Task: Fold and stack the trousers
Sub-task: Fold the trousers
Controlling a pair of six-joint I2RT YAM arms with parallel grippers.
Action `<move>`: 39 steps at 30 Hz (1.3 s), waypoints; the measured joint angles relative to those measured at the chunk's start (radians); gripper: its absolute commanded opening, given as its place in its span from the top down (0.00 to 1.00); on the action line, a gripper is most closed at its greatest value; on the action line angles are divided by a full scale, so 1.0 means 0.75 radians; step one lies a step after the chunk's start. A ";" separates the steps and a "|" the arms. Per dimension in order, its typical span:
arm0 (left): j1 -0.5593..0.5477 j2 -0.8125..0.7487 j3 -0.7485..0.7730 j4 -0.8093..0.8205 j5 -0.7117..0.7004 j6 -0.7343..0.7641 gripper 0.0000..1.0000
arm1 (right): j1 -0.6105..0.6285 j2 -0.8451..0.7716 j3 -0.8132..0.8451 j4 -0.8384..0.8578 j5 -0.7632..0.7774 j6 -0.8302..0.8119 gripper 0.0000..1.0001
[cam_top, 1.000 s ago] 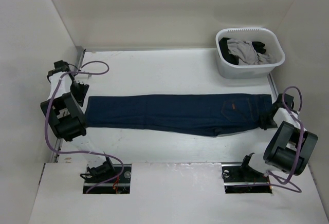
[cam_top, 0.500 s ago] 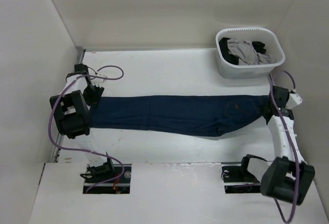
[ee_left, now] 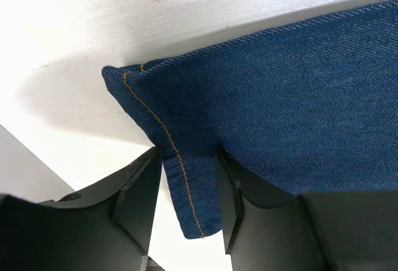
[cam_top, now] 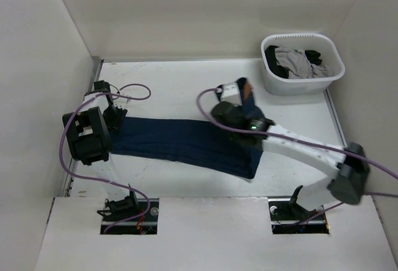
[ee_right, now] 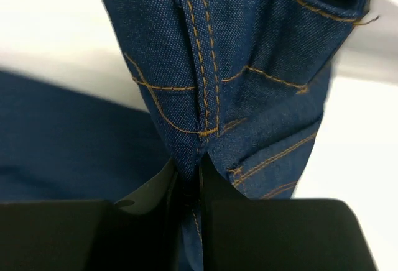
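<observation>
The dark blue trousers (cam_top: 180, 140) lie across the table, their hem end at the left. My right gripper (cam_top: 246, 97) is shut on the waistband end and holds it raised above the middle of the table, the tan patch (cam_top: 247, 87) showing. In the right wrist view the gripper (ee_right: 189, 162) pinches the seamed denim (ee_right: 249, 53) tight. My left gripper (cam_top: 115, 117) sits at the hem end. In the left wrist view its jaws (ee_left: 186, 150) stand part open over the stitched hem strip (ee_left: 180, 184), and the rest of the leg (ee_left: 292, 91) spreads to the right.
A white basket (cam_top: 292, 84) stands at the back right, holding a light grey garment (cam_top: 298, 59) and a black one (cam_top: 273, 56). Walls close in the table at left, back and right. Purple cables (cam_top: 134, 89) loop off both arms.
The right gripper shut on the waistband at the right edge, then swung left to mid-table, lifting that end over the legs. The left gripper shifted slightly right, then stayed.
</observation>
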 measured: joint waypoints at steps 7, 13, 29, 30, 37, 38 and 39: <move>-0.003 0.017 0.016 -0.008 -0.013 -0.006 0.62 | 0.321 0.607 0.461 -0.100 0.017 0.187 1.00; -0.003 0.025 0.028 -0.012 -0.021 -0.009 0.62 | 0.436 0.732 0.487 -0.210 -0.036 0.325 1.00; 0.009 0.033 0.043 -0.018 -0.020 -0.012 0.57 | 0.480 0.361 0.138 0.052 -0.604 0.179 0.09; 0.011 0.033 0.044 -0.019 -0.019 -0.013 0.56 | 0.430 0.230 0.064 0.074 -0.603 0.254 0.09; 0.012 0.033 0.045 -0.018 -0.017 -0.015 0.55 | -0.292 -0.408 -0.575 0.089 -0.571 0.863 0.06; 0.012 0.033 0.046 -0.018 -0.018 -0.015 0.55 | -0.348 -0.401 -0.640 0.083 -0.589 0.882 0.04; 0.012 0.033 0.046 -0.019 -0.018 -0.015 0.55 | -0.397 -0.375 -0.704 0.084 -0.626 0.890 0.03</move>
